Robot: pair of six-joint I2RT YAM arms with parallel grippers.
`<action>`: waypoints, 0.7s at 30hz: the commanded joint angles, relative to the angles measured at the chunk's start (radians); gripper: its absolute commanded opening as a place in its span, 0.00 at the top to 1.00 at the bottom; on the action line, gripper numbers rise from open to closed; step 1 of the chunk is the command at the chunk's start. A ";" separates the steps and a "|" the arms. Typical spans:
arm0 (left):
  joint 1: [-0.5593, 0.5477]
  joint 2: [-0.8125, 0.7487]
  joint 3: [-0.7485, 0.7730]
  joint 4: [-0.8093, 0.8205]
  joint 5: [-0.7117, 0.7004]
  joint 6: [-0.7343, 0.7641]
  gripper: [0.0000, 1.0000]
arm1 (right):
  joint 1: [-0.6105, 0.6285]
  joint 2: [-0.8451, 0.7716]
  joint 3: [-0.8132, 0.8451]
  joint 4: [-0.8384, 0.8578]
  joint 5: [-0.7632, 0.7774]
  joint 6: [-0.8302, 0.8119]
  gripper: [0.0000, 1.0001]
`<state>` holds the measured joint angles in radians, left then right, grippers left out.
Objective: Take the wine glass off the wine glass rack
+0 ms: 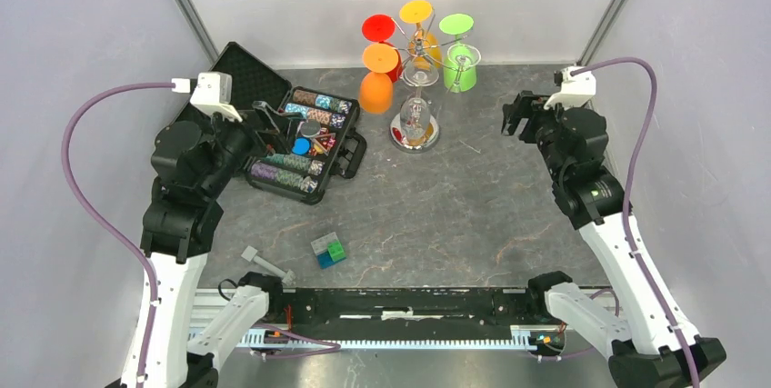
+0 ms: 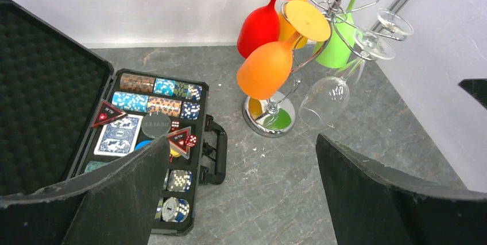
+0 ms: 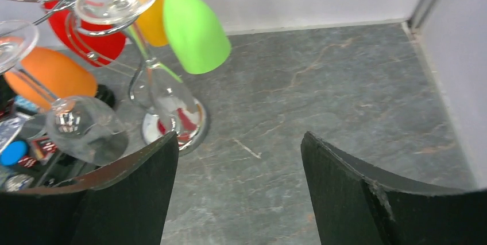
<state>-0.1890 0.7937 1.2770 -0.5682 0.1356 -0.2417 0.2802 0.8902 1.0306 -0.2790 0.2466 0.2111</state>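
The wine glass rack (image 1: 419, 44) is a silver wire stand on a round mirrored base (image 1: 397, 136) at the back middle. Red (image 1: 391, 59), orange (image 1: 375, 91), yellow (image 1: 416, 14) and green (image 1: 460, 72) glasses hang upside down on it, along with two clear wine glasses (image 1: 415, 112). The left wrist view shows the rack (image 2: 336, 10) and two clear glasses (image 2: 324, 98). The right wrist view shows two clear glasses (image 3: 165, 93) (image 3: 86, 131). My left gripper (image 1: 257, 134) (image 2: 241, 139) is open and empty over the case. My right gripper (image 1: 512, 118) (image 3: 238, 134) is open and empty, right of the rack.
An open black case (image 1: 300, 138) of poker chips, cards and dice lies left of the rack. A small blue-green cube (image 1: 328, 250) and a grey tool (image 1: 264, 265) lie near the front. Walls close in the back and sides.
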 commanded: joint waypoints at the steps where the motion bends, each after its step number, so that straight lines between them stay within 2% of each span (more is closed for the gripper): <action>1: 0.004 -0.020 -0.020 0.072 0.040 -0.042 0.00 | -0.003 0.049 0.025 0.035 -0.184 0.133 0.17; 5: 0.003 -0.056 -0.073 0.119 0.102 -0.036 0.00 | -0.002 0.098 0.009 0.100 -0.449 0.207 0.15; 8: 0.003 -0.084 -0.126 0.181 0.174 -0.059 0.00 | 0.001 0.111 -0.057 0.295 -0.670 0.344 0.15; 10: 0.004 -0.109 -0.176 0.244 0.274 -0.079 0.00 | 0.015 0.111 -0.113 0.466 -0.735 0.468 0.14; 12: 0.003 -0.131 -0.218 0.301 0.356 -0.095 0.00 | 0.045 0.117 -0.130 0.545 -0.722 0.533 0.15; 14: 0.003 -0.150 -0.247 0.336 0.393 -0.113 0.00 | 0.079 0.129 -0.123 0.553 -0.659 0.578 0.15; 17: 0.003 -0.174 -0.277 0.344 0.374 -0.111 0.00 | 0.113 0.132 -0.141 0.515 -0.494 0.746 0.19; 21: 0.003 -0.192 -0.295 0.339 0.351 -0.102 0.00 | 0.159 0.143 -0.194 0.577 -0.376 0.918 0.24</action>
<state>-0.1890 0.6201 0.9913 -0.2955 0.4587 -0.3138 0.4072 1.0222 0.8742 0.2070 -0.2741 0.8940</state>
